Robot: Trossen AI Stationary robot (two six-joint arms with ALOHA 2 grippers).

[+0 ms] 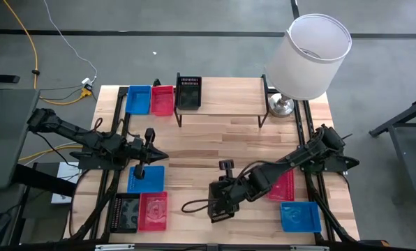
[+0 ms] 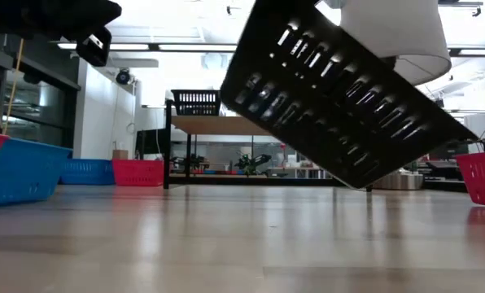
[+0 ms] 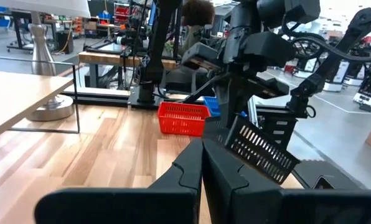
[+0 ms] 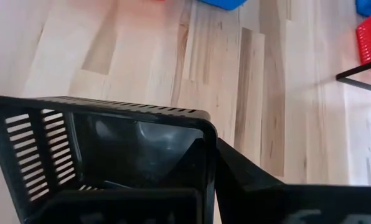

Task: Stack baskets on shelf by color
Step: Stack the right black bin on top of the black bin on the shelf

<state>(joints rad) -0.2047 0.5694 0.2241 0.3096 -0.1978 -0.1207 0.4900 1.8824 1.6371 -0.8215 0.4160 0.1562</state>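
The right gripper (image 1: 218, 203) is clamping its jaws on the wall of a black basket (image 2: 340, 102), carrying it tilted and clear of the tabletop (image 1: 194, 150) (the low view shows air beneath it), probably so it can be moved toward the shelf (image 1: 229, 97). One black basket (image 1: 188, 91) is already sitting at the shelf's left end, the likely spot for the stack. The left gripper (image 1: 146, 150) is hanging closed and empty over a blue basket (image 1: 146, 180), apparently waiting its turn.
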